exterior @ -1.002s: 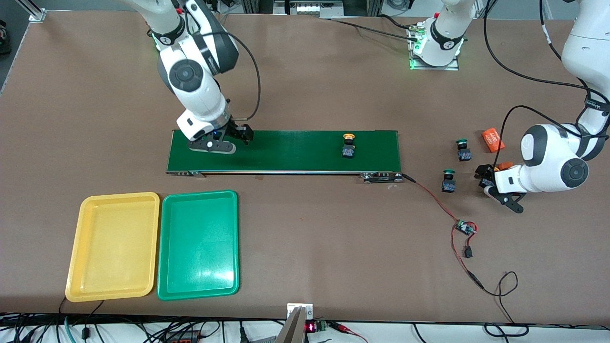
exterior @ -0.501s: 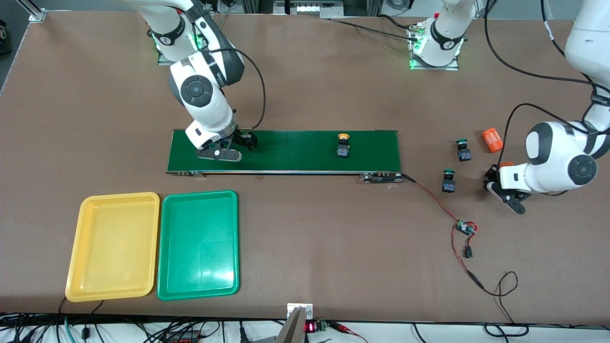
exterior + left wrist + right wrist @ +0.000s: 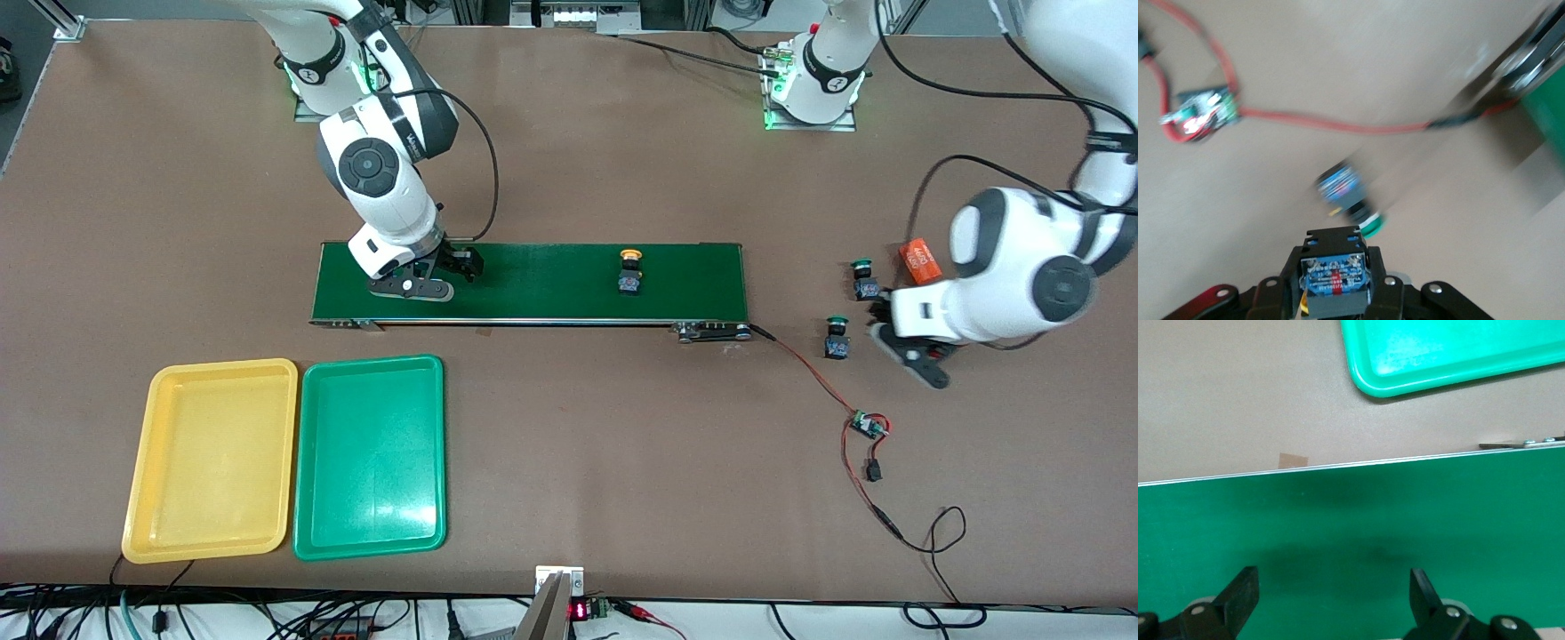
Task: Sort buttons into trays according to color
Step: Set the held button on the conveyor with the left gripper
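My left gripper (image 3: 902, 342) is shut on a button (image 3: 1336, 281) with a black-and-blue body and a sliver of yellow cap. It holds it above the table beside two green-capped buttons (image 3: 862, 279) (image 3: 836, 337). One of these shows just past the jaws in the left wrist view (image 3: 1350, 195). A yellow-capped button (image 3: 629, 271) stands on the dark-green conveyor belt (image 3: 533, 284). My right gripper (image 3: 438, 276) is open and empty, low over the belt at the right arm's end (image 3: 1330, 593). The yellow tray (image 3: 142, 462) and green tray (image 3: 311, 462) lie side by side, both empty.
An orange cylinder (image 3: 918, 260) lies by the left arm. A red wire with a small circuit board (image 3: 867, 425) runs from the belt's end toward the front camera; the board also shows in the left wrist view (image 3: 1201, 115).
The yellow-capped button on the belt has ridden toward the right arm's end. My left gripper has risen with its button and moved toward the green-capped buttons. My right gripper shifted slightly along the belt.
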